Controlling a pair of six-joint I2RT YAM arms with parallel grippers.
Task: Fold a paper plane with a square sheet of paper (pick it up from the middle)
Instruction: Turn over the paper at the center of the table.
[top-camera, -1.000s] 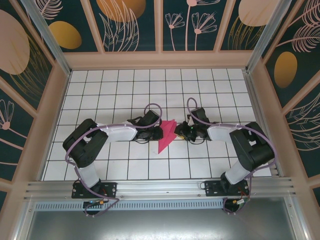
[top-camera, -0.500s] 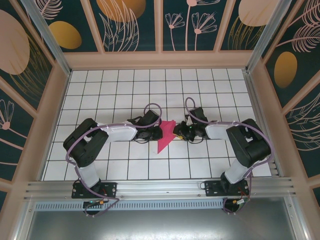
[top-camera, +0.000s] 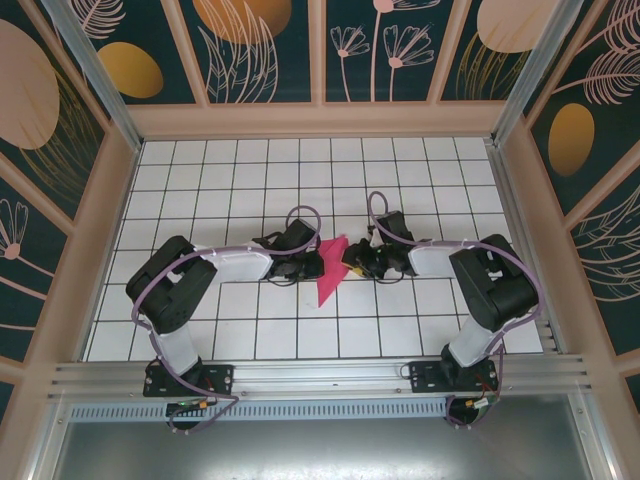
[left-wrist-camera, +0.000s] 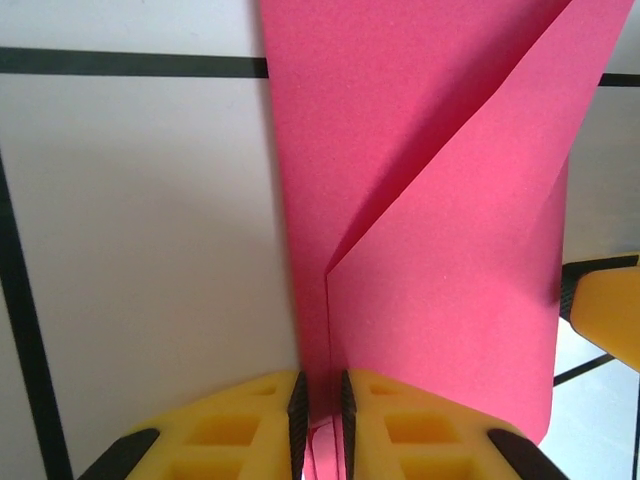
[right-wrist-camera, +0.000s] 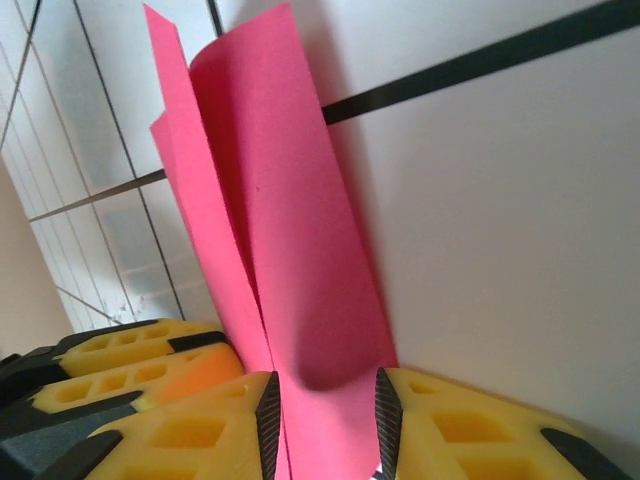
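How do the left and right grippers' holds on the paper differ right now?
The left gripper has its jaws almost together, pinching flat, folded layers of the paper. The right gripper has its jaws wider apart, with a bowed, curled section of paper between them. In the top view the left gripper reaches the paper from the left, the right gripper from the right. Both have the same pink paper between yellow fingers.

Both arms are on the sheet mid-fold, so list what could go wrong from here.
1. The left end effector pinches only a thin strip at the edge of the pink paper; a pull could slip it free or tear it.
2. In the right end effector the paper bows instead of lying flat, so the next crease may land crooked.
3. Both sit close together; opposing moves could crumple it.
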